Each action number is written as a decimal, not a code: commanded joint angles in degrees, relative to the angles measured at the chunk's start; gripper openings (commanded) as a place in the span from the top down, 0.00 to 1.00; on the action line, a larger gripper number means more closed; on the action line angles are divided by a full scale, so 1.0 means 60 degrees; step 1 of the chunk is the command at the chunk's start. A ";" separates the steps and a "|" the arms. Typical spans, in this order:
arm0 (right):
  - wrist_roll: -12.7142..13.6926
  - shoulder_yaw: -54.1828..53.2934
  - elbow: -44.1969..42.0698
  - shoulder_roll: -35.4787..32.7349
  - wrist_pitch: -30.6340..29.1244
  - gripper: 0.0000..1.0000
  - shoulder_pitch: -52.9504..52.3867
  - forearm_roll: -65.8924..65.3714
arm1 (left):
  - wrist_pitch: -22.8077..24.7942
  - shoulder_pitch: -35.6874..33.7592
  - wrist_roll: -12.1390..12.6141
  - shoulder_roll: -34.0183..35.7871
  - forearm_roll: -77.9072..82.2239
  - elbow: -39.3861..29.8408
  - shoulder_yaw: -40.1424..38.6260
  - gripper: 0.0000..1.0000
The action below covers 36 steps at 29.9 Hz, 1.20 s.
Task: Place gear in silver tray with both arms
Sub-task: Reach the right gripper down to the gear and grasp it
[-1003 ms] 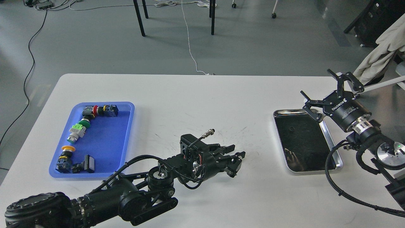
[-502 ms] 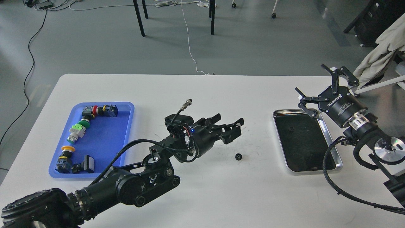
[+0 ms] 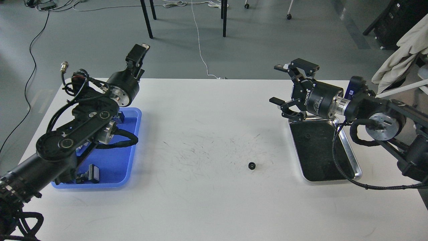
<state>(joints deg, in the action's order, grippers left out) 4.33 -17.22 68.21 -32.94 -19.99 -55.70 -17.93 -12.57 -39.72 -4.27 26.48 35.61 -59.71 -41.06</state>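
Observation:
A small black gear [image 3: 251, 165] lies alone on the white table, left of the silver tray [image 3: 355, 160]. The tray's dark bottom holds a small dark round thing [image 3: 307, 136]. My right gripper [image 3: 276, 83] is open and empty. It points left and hovers over the tray's far left corner, well above and behind the gear. My left gripper [image 3: 137, 54] is raised at the table's far left edge and points up and away, far from the gear. Its fingers cannot be told apart.
A blue plastic tray [image 3: 113, 157] with several push-button switch parts stands at the left, partly hidden by my left arm. A black cable [image 3: 337, 167] from my right arm hangs across the silver tray. Chair legs and floor cables lie beyond the table.
My left arm has swung from the table's middle back to the far left and upward, leaving the gear on the table. My right gripper has turned to point left and moved toward the tray's far left corner.

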 commanded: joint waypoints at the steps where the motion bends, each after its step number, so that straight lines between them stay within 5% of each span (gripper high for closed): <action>1: -0.0004 0.2835 0.0029 0.0800 0.0270 0.03 -0.2065 -0.0849 | 0.1095 -0.0002 0.0024 0.1019 -0.2517 0.0005 -0.0115 0.03; 8: 0.0302 0.6952 0.0729 0.2105 0.0110 0.03 -0.5185 -0.1711 | 0.1728 0.0423 0.0009 0.1768 -0.3181 0.0005 0.0017 0.02; 12: 0.0582 0.8975 0.1317 0.2704 -0.0915 0.03 -0.6828 -0.3030 | 0.1699 0.0453 -0.0020 0.1856 -0.3152 -0.0009 0.0046 0.02; 23: 0.0509 1.0077 0.0470 0.4799 -0.1335 0.03 -0.6992 -0.3150 | 0.1699 0.0570 -0.0093 0.1812 -0.2815 -0.0009 0.0075 0.02; 36: 0.0260 1.0619 0.0190 0.5460 -0.1335 0.08 -0.6684 -0.2886 | 0.1699 0.0628 -0.0254 0.1856 -0.2713 -0.0009 0.0075 0.03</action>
<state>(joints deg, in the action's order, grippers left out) 5.93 45.83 69.43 -0.99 -28.01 -96.43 -35.91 -2.39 -36.03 -5.26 37.62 19.32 -59.77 -40.63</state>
